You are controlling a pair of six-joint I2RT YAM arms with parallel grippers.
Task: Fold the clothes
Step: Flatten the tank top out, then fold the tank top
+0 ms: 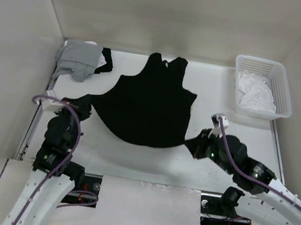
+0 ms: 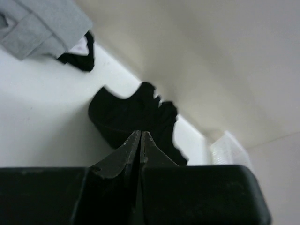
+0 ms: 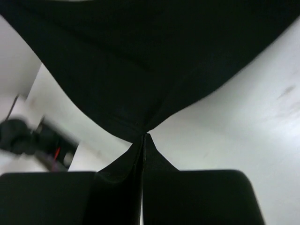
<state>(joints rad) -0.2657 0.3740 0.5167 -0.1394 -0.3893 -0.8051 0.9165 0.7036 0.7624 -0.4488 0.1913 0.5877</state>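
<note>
The clothes [image 1: 146,103] include one black sleeveless garment, spread flat mid-table with its straps at the far side and its wide hem toward me. My left gripper [image 1: 86,103] is shut at the hem's left corner. In the left wrist view the closed tips [image 2: 141,132] meet the black fabric [image 2: 131,117]. My right gripper [image 1: 192,141] is shut on the hem's right corner. In the right wrist view the fabric [image 3: 140,61] draws to a point at the closed tips [image 3: 144,135].
A light grey garment [image 1: 79,59] lies crumpled at the back left with a small black piece [image 1: 106,62] beside it. A white basket [image 1: 281,91] holding a white cloth [image 1: 254,95] stands at the back right. Walls enclose the table on three sides.
</note>
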